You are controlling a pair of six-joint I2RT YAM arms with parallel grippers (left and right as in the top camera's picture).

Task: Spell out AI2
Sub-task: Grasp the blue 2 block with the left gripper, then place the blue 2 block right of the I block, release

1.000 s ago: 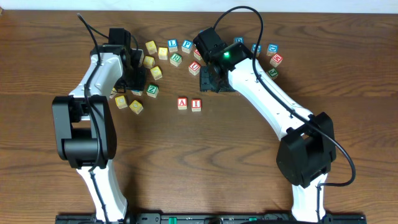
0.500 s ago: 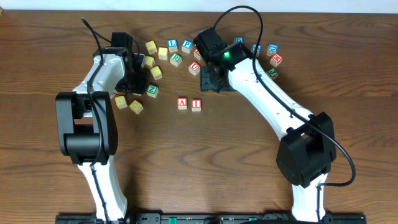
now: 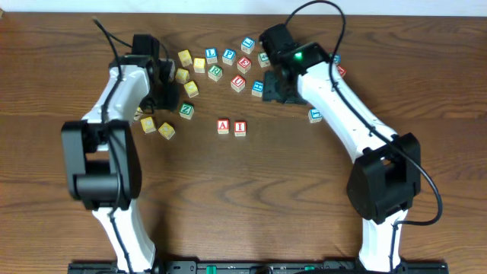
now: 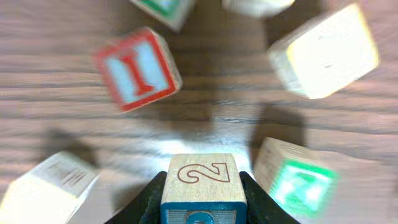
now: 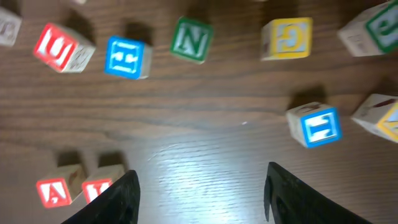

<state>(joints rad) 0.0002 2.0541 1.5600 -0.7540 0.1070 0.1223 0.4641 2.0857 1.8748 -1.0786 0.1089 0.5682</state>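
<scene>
2 block | A block | I block | N block | H block | G block

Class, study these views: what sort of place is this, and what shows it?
Probably a robotics lab bench, not a playroom: two robot arms stand at a wooden table, lettered blocks lie scattered on it, and the left gripper holds a 2 block.

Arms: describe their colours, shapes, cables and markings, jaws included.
Both the left arm and right arm have smooth white links joined by bulky black joint housings. A thin black cable runs from each wrist. A green light glows on the right arm. The jaws are black; no markings are readable.
</scene>
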